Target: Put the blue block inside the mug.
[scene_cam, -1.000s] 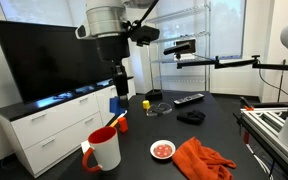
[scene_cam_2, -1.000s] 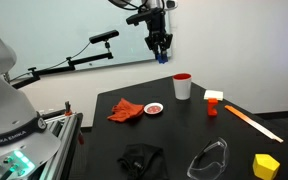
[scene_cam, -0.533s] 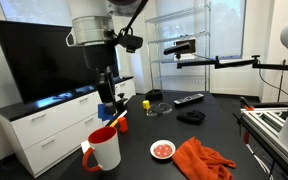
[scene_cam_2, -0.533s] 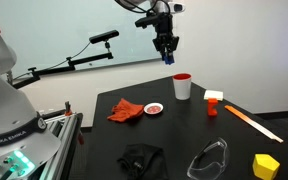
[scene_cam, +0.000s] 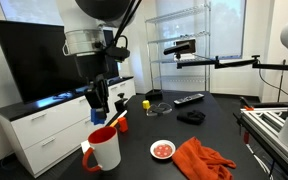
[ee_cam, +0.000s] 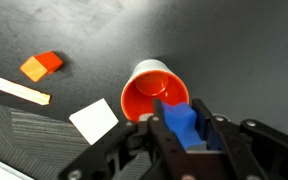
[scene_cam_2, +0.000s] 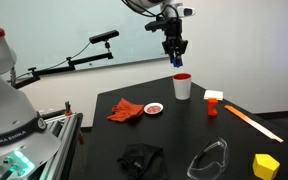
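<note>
The white mug with a red inside stands on the black table; it also shows in the other exterior view and in the wrist view. My gripper is shut on the blue block. In both exterior views the gripper hangs above the mug, well clear of its rim. In the wrist view the block sits just beside the mug's opening, overlapping its near edge.
An orange cloth, a small dish, a black remote, an orange block, a white card, a wooden stick, a yellow block and a black cloth lie on the table.
The gripper with the blue block has moved sideways toward the mug and now hangs over it.
</note>
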You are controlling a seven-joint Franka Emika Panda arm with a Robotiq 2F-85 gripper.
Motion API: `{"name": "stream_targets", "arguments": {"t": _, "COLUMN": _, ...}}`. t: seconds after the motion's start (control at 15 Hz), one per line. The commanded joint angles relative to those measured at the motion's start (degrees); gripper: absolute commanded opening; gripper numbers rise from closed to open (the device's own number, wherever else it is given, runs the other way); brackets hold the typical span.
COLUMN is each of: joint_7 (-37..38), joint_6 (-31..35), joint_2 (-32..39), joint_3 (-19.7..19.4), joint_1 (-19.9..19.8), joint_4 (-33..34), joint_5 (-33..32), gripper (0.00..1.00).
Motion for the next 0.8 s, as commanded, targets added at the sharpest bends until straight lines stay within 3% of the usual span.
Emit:
{"name": "stream_targets", "arguments": {"t": 0.0, "joint_7": 1.97, "joint_6": -1.43, "joint_2": 2.09, "joint_3": -0.82, "joint_1": 0.42, "joint_4": 3.8, "joint_5": -0.37, "gripper": 0.09}}
{"name": "stream_targets", "arguments": {"t": 0.53, "joint_7": 3.18, "joint_6": -1.67, "joint_2": 5.45, "joint_3": -1.48, "joint_1": 0.43, "joint_4": 6.81, "joint_5": -0.28, "gripper": 0.09}}
{"name": "stream_targets", "arguments": {"t": 0.6, "joint_7": 3.19, "joint_6": -2.23, "joint_2": 5.66, "joint_3": -1.5, "joint_1": 0.42, "joint_4": 7.15, "joint_5": -0.27, "gripper": 0.55}}
{"name": "stream_targets", "arguments": {"t": 0.73, "joint_7": 3.23, "joint_6": -2.25, "joint_2": 5.82, "joint_3": -1.54, "joint_1": 0.4, "joint_4": 7.38, "joint_5": -0.3, "gripper": 0.65}}
